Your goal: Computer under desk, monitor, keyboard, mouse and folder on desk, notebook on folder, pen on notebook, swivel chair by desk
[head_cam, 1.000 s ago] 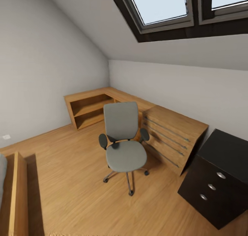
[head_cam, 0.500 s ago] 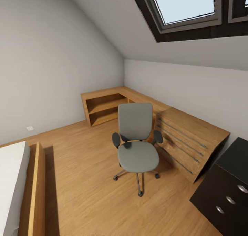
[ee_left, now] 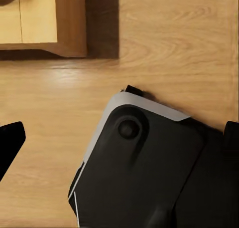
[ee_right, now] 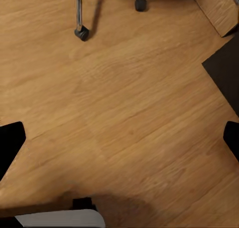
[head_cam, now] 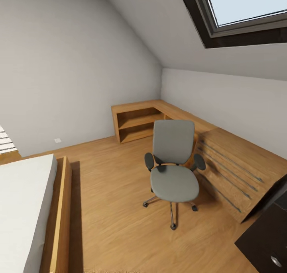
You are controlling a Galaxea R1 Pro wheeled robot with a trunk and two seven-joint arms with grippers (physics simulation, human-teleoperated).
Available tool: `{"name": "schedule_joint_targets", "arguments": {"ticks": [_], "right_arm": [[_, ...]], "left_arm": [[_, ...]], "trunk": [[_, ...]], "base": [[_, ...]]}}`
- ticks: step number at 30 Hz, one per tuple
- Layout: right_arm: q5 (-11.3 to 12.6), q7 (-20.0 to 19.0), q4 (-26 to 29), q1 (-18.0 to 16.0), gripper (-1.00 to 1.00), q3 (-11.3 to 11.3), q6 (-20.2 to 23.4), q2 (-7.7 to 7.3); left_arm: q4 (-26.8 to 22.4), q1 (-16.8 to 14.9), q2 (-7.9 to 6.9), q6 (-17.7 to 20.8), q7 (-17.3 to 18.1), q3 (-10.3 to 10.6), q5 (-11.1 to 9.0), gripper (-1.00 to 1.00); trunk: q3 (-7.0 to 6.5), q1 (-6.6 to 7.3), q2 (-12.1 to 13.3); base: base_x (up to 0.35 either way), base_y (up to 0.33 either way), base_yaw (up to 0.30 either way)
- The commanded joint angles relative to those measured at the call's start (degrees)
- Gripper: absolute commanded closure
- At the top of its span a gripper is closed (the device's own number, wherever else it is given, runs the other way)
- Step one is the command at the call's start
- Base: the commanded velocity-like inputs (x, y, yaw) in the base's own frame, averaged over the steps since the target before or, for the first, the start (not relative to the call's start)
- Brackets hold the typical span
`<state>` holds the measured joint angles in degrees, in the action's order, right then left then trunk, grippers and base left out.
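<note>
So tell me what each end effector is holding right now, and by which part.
Nothing is held. The left end effector and the right end effector both stand open, with nothing between the fingertips.

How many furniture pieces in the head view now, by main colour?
Wood: 3 (corner shelf unit, drawer chest, bed frame)
Grey: 1 (swivel chair)
Black: 1 (drawer cabinet, partly cut off at the frame edge)
Total: 5
</note>
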<state>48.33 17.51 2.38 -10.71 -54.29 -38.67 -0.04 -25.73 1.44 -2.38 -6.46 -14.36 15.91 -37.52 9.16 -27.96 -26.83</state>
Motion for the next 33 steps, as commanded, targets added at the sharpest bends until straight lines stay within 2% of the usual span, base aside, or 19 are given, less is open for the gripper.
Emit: {"name": "schedule_joint_targets", "arguments": {"ticks": [1, 3, 5, 7, 8, 10, 15, 21, 24, 27, 30, 33], "right_arm": [[0.16, 0.70, 0.38, -0.66, -1.00, -0.37, 0.00, -0.02], [0.17, 0.98, 1.13, -2.12, -1.00, -0.36, 0.16, 0.00], [0.18, 1.27, 2.42, -5.16, -1.00, -0.32, 0.38, 0.09], [0.18, 1.34, 2.81, -6.43, -1.00, -0.31, 0.43, 0.14], [0.18, 1.41, 3.15, -8.07, -1.00, -0.27, 0.46, 0.17], [0.19, 1.45, 3.30, -9.83, -1.00, -0.13, 0.35, 0.15], [0.19, 1.32, 3.17, -10.34, -1.00, -0.31, 0.08, 0.20], [0.25, 1.15, 2.95, -10.45, -1.00, -0.44, 0.01, 0.14], [0.26, 1.15, 2.83, -10.46, -1.00, -0.46, 0.00, 0.19], [0.29, 1.20, 2.74, -10.47, -1.00, -0.51, 0.00, 0.34], [0.28, 1.20, 2.73, -10.47, -1.00, -0.49, 0.00, 0.32], [0.16, 1.15, 2.69, -10.47, -1.00, -0.52, 0.02, 0.32]], "left_arm": [[-0.13, -0.90, 0.13, 0.43, -0.45, 0.44, -0.57, -1.00], [-0.12, -2.58, 0.53, 1.24, -0.50, 0.44, -0.56, -1.00], [-0.11, -6.01, 1.22, 2.09, -0.59, 0.44, -0.56, -1.00], [-0.11, -7.55, 1.42, 2.30, -0.62, 0.44, -0.60, -1.00], [-0.02, -9.37, 1.68, 2.51, -0.64, 0.44, -0.70, -1.00], [1.24, -10.91, 2.03, 2.60, -0.56, 0.44, -0.81, -1.00], [5.28, -11.35, 2.09, 2.41, -0.49, 0.48, -0.67, -1.00], [6.66, -11.44, 2.00, 1.63, -0.49, 0.45, -0.57, -1.00], [6.82, -11.45, 2.02, 0.30, -0.49, 0.41, -0.60, -1.00], [7.01, -11.46, 2.18, -3.53, -0.54, 0.41, -0.65, -1.00], [7.12, -11.46, 2.25, -4.43, -0.56, 0.81, -0.69, -1.00], [7.16, -11.46, 2.22, -4.88, -0.61, 2.06, -0.76, -1.00]], "trunk": [[-0.03, 0.21, 0.32], [-0.29, 0.64, 1.12], [-0.56, 1.08, 1.92], [-0.82, 1.52, 2.73], [-0.95, 1.74, 3.13], [-1.20, 2.17, 3.92], [-0.93, 2.17, 3.92], [-0.80, 2.17, 3.92], [-0.78, 2.17, 3.92], [-0.78, 2.17, 3.92], [-0.78, 2.17, 3.92], [-0.78, 2.17, 3.92]], "base": [[0.000, 0.000, 0.271], [0.000, 0.000, 0.268], [0.000, 0.000, 0.257], [0.000, 0.000, 0.252], [0.000, 0.000, 0.247], [0.000, 0.000, 0.244], [0.000, 0.000, 0.214], [0.000, 0.000, 0.070], [0.000, 0.000, 0.093], [0.004, 0.000, 0.219], [0.098, 0.000, 0.259], [0.239, 0.000, 0.271]]}}
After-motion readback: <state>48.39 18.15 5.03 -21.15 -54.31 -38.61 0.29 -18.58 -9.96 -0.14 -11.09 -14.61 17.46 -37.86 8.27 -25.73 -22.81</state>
